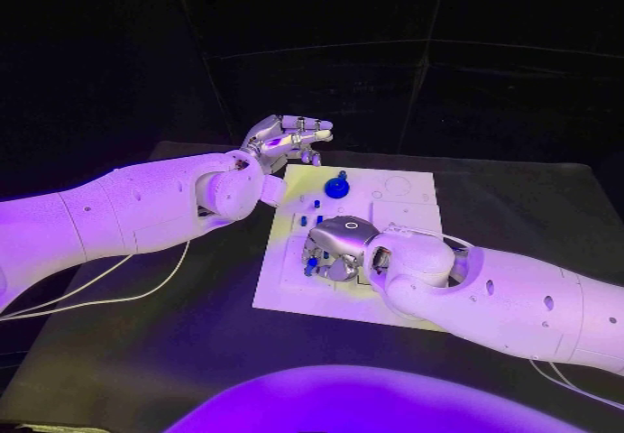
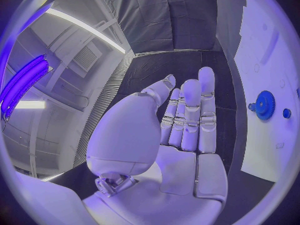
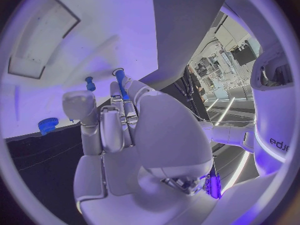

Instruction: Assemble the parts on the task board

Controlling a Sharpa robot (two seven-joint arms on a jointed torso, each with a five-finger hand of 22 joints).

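Right robot hand (image 1: pixel 335 248) hovering low over the near-middle of the task board (image 1: pixel 293 293), palm down, fingers curled in and pinching a slim blue part (image 3: pixel 121 82) that is sticking out past the fingertips (image 3: pixel 117 91) in the right wrist view; tip of that peg sitting at or just above the white board surface, contact not possible to confirm. Bits of blue also peeking out under this hand in the head view. Left robot hand (image 1: pixel 285 137) hanging off the far left corner of the board, above the black bench (image 1: pixel 156 352), holding nothing, fingers (image 2: pixel 190 115) stretched out straight and lying side by side, thumb set a little apart, palm flat. Moving outward: blue gear (image 1: pixel 337 187) with a knob on top standing on the far half of the board, between the left hand and the right one; same gear showing in the left wrist view (image 2: pixel 265 105) past the fingertips, with a small blue round piece (image 2: pixel 286 113) just beside it. Short blue pegs (image 1: pixel 311 219) standing upright between the gear and the right hand. In the right wrist view, another short blue peg (image 3: pixel 90 83) standing on the board near the held part, and the gear (image 3: pixel 47 125) lying close to the board's edge. Board bearing pale recesses, a round one (image 1: pixel 397 186) and square outlines, on its far right part. White cable (image 1: pixel 91 293) trailing over the bench under the left arm.
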